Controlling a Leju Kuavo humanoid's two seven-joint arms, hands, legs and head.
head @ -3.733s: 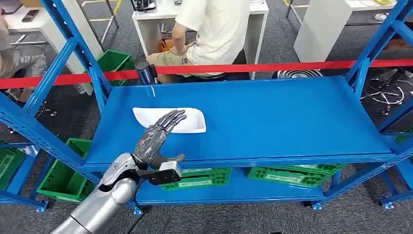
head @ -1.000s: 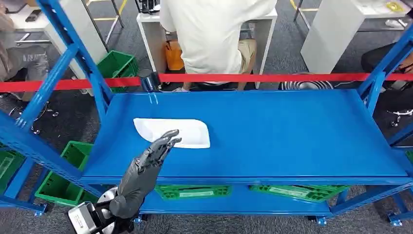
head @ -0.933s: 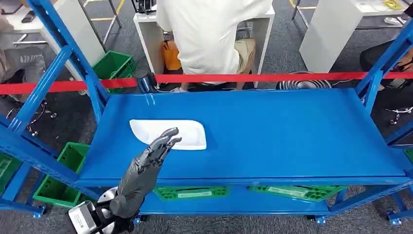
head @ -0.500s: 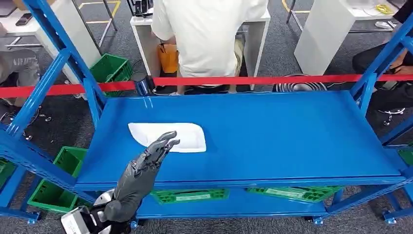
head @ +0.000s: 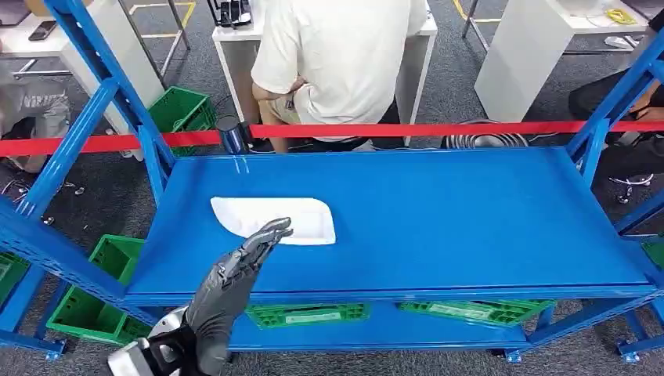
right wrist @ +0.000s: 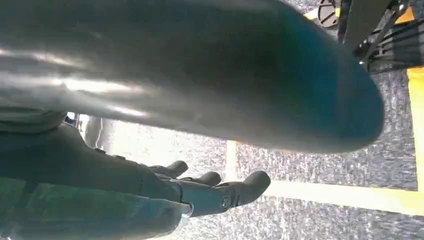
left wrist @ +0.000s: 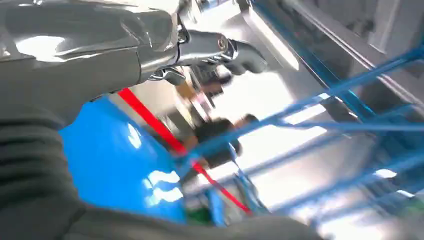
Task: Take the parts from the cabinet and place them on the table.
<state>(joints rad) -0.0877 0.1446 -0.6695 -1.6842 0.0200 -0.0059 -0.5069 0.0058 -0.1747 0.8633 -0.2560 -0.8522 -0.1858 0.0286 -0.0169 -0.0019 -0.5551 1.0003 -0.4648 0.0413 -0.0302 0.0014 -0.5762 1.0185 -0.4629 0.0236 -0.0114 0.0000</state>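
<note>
On the blue metal shelf [head: 438,227] of the rack sits a flat white plastic tray-shaped part [head: 274,217], toward its left side. The robot's left hand [head: 235,274] is raised at the shelf's front edge, fingers stretched out flat toward the part's near edge, holding nothing; can't tell if the tips touch it. The right hand [right wrist: 210,192] hangs over grey carpet, fingers loosely extended, also empty. Looks like the reach-in step, so next up it needs to get fingers under or around that part's edge.

Dark grey, segmented left robot hand [head: 235,270] on a glossy silver wrist.
</note>
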